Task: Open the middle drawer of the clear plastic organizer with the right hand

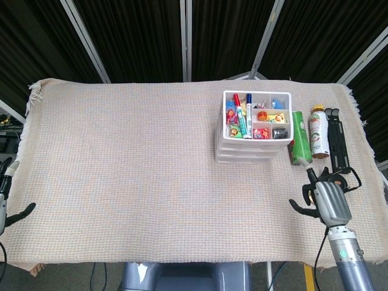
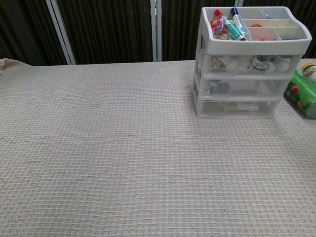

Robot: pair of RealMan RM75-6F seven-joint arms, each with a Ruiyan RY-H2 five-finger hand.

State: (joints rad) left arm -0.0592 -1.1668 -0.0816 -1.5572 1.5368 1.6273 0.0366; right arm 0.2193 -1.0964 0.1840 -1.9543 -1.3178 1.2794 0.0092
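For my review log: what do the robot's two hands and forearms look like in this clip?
The right hand has a silver-grey metallic back with black fingers. Below it sits a grey cylindrical wrist with a small green light, and a thin dark cable runs alongside. The left hand is mostly cut off at the head view's edge: a silver-grey body, black digits, one with a pale tip. Neither appears in the chest view.
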